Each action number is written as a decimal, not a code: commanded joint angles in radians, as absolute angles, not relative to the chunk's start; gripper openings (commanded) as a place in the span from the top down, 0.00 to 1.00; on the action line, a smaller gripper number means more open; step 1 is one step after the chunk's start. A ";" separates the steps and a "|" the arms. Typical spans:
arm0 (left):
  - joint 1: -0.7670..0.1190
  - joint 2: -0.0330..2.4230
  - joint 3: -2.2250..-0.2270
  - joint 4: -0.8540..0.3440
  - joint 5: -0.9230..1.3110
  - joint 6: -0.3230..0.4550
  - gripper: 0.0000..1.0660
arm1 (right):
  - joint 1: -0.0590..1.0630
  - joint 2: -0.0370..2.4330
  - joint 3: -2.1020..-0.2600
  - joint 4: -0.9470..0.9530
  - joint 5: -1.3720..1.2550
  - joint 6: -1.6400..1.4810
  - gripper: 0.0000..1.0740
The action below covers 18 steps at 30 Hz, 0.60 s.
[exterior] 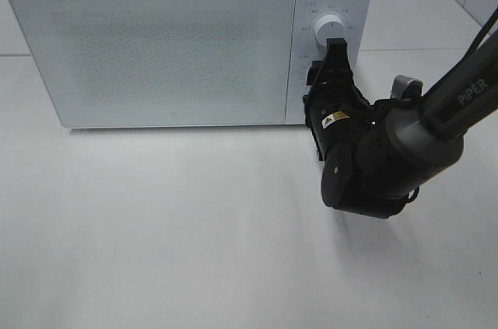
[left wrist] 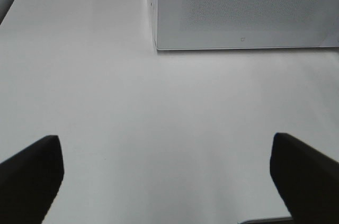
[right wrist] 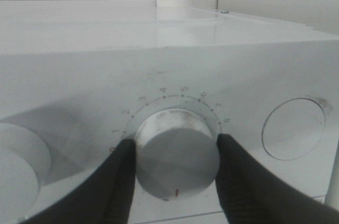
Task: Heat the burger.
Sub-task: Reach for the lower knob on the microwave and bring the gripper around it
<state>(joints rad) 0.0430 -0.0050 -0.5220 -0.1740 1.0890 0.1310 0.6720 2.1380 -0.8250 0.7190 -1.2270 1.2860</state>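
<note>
overhead, the right gripper point(exterior: 336, 47) hides the microwave point(exterior: 156, 41) dial point(right wrist: 177, 155); its wrist view shows both fingers point(right wrist: 119, 181) clamped on it; left gripper point(left wrist: 167, 173) gapes empty

Microwave point(exterior: 156, 49) interior hidden, right claw point(exterior: 336, 46) covering dial point(right wrist: 177, 160)

Right arm point(exterior: 459, 96): your dark arm enters at the right edge of the high view and slants down to a bulky joint right of centre.
Right wrist point(exterior: 366, 166): bent, so that the gripper points toward the upper part of the frame.
Right gripper point(exterior: 335, 46): partly closed; your two fingers point(right wrist: 119, 181) press on opposite sides of a round dial point(right wrist: 177, 155).
Left gripper point(left wrist: 167, 176): jaws spread wide, with one dark fingertip point(left wrist: 32, 176) in each lower corner of its wrist view.
</note>
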 commanded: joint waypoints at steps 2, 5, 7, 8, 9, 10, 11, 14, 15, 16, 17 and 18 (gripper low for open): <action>0.045 -0.024 -0.521 -0.178 1.077 0.129 0.08 | 0.666 2.123 -0.849 0.743 -1.435 1.247 0.62; 0.045 -0.024 -0.521 -0.178 1.077 0.129 0.08 | 0.666 2.123 -0.849 0.743 -1.435 1.247 0.56; 0.045 -0.024 -0.521 -0.178 1.077 0.129 0.08 | 0.666 2.123 -0.849 0.743 -1.435 1.247 0.54; 0.045 -0.024 -0.521 -0.178 1.077 0.129 0.08 | 0.666 2.123 -0.849 0.747 -1.435 1.243 0.49; 0.045 -0.024 -0.521 -0.178 1.077 0.129 0.08 | 0.666 2.123 -0.849 0.747 -1.435 1.243 0.49; 0.045 -0.024 -0.521 -0.178 1.077 0.129 0.08 | 0.666 2.123 -0.849 0.751 -1.435 1.240 0.47; 0.045 -0.024 -0.521 -0.178 1.077 0.129 0.08 | 0.666 2.123 -0.849 0.751 -1.435 1.240 0.47; 0.045 -0.024 -0.521 -0.178 1.077 0.129 0.08 | 0.666 2.123 -0.849 0.762 -1.435 1.229 0.40; 0.045 -0.024 -0.521 -0.178 1.077 0.129 0.08 | 0.666 2.123 -0.849 0.761 -1.435 1.223 0.37; 0.045 -0.024 -0.521 -0.178 1.077 0.129 0.08 | 0.666 2.123 -0.849 0.761 -1.435 1.221 0.37; 0.045 -0.024 -0.521 -0.178 1.077 0.129 0.08 | 0.666 2.123 -0.849 0.761 -1.435 1.221 0.37; 0.045 -0.024 -0.521 -0.178 1.077 0.129 0.08 | 0.666 2.123 -0.849 0.761 -1.435 1.221 0.37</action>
